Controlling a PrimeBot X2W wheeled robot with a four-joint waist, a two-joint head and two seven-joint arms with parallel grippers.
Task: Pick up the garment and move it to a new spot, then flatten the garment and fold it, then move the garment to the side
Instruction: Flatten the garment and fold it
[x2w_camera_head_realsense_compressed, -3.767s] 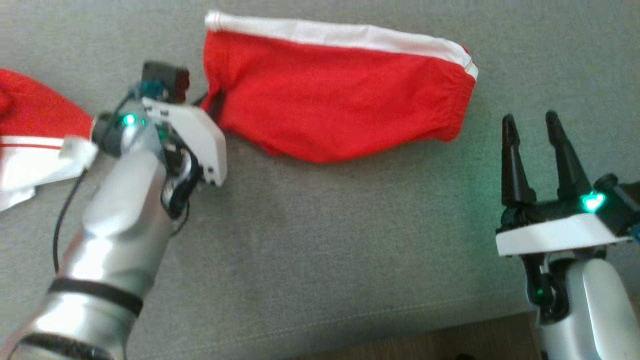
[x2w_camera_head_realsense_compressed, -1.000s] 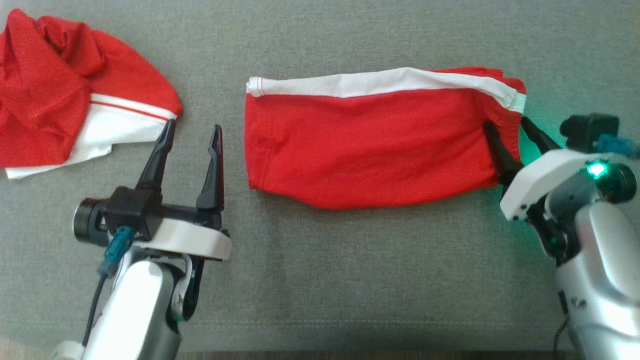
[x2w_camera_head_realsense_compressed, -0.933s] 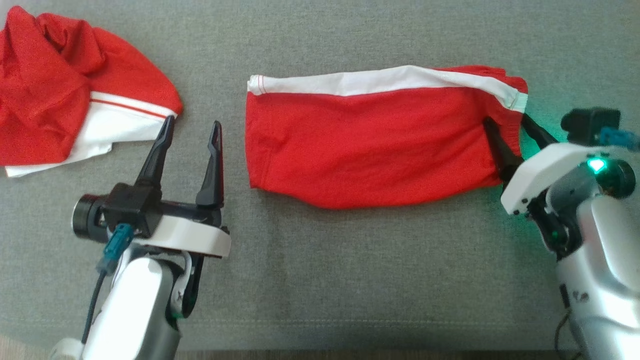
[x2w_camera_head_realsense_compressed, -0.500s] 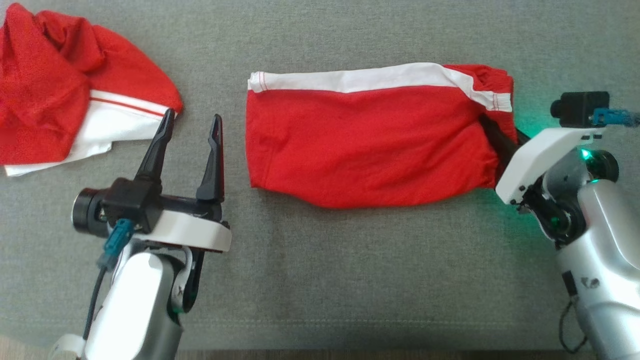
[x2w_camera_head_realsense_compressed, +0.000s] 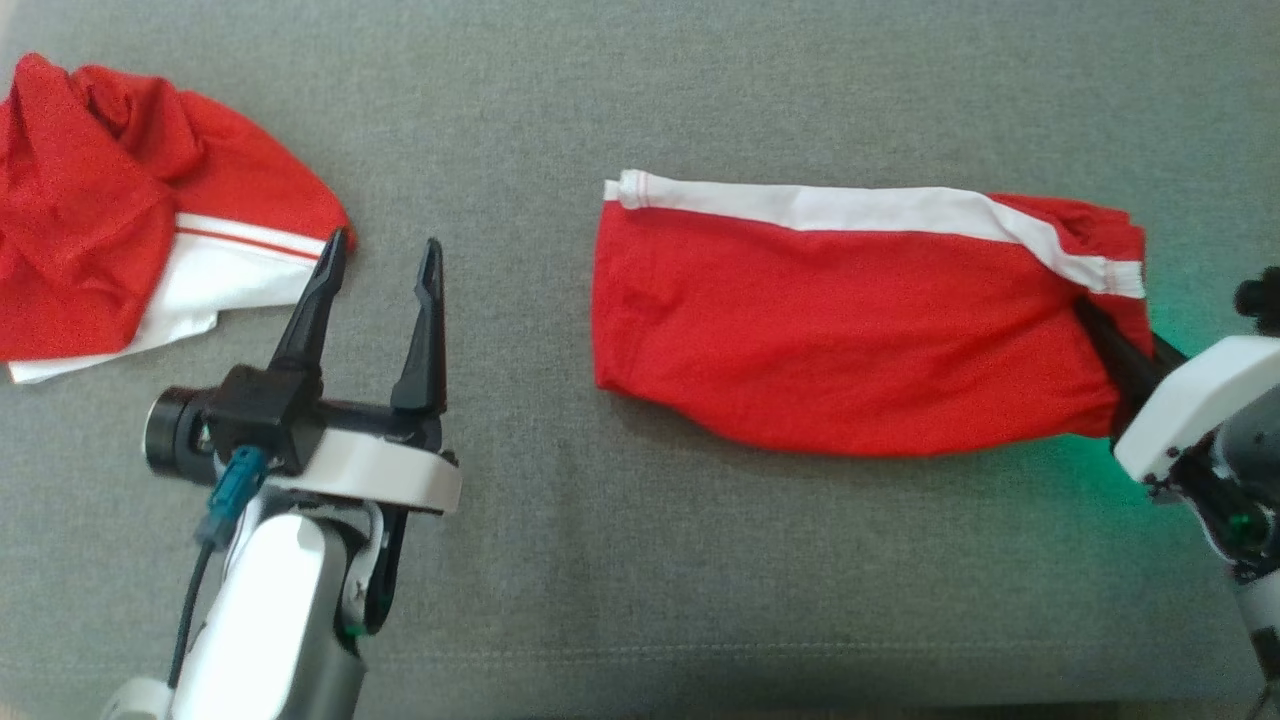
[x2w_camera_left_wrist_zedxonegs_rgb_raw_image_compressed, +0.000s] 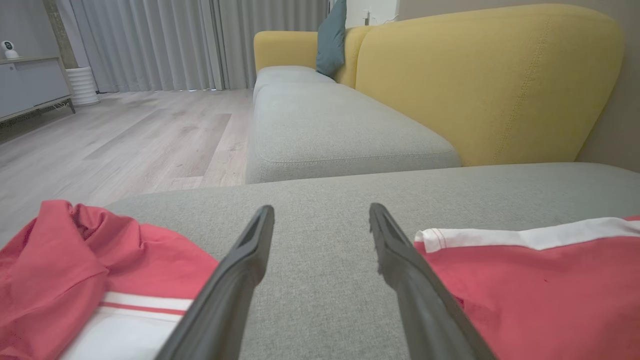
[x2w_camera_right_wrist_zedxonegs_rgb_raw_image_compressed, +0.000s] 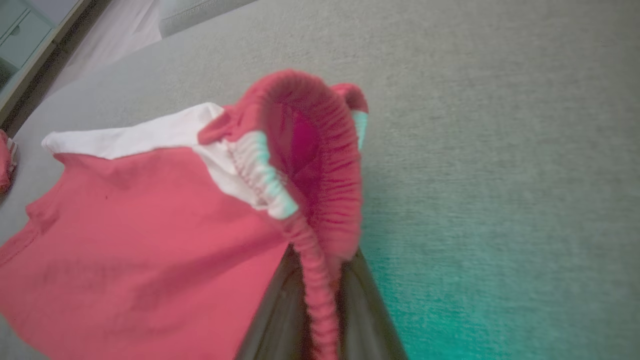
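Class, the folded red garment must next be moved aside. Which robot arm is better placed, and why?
Right. The right tool is shut on the elastic waistband of the red garment. The left tool stands open over the grey cushion, apart from it.

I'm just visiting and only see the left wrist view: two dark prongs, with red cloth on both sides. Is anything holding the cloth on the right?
Observer: Yes. The right gripper is shut on the elastic waistband of those red shorts.
Visitor: Does that end lie flat?
Observer: No. The right wrist view shows the waistband arched up off the grey cushion and gaping open.
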